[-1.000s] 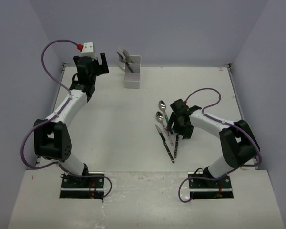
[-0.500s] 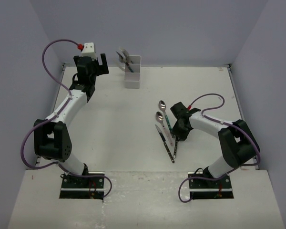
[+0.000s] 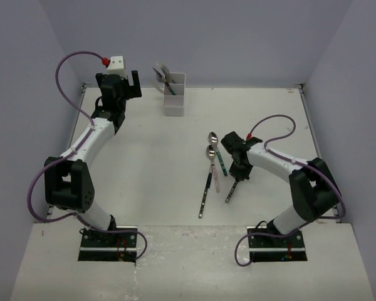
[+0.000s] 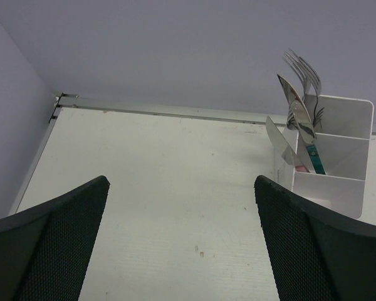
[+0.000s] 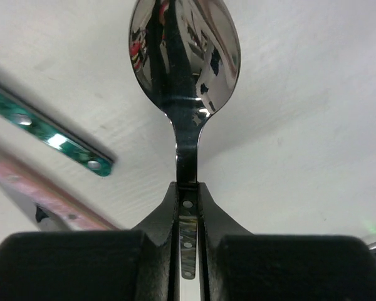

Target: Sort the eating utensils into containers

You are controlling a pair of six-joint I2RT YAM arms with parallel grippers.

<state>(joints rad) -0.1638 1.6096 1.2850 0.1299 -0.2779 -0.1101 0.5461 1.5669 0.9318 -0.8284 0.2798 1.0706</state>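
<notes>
We are noting right gripper (image 5: 188, 191) pinching spoon (image 5: 185, 56) by its handle, jaws closed tight on it. Handle is sitting dead centre between fingers, bowl sticking out past fingertips at 12 o'clock. Teal handle (image 5: 47, 135) and pink handle (image 5: 44, 197) are lying at 9 o'clock. Left gripper (image 4: 180, 188) is hanging spread wide, gripping nothing. Holder (image 4: 338, 188) is standing at its 2 o'clock, upright utensils (image 4: 301, 94) inside.

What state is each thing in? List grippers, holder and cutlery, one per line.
Left gripper: jaws open, empty.
Right gripper: jaws shut on dark-handled steel spoon.
White plastic compartment holder: upright, partly filled.
Teal-handled spoon: lying on table.
Pink-handled spoon: lying on table.
Black-handled utensil: lying on table.
</notes>
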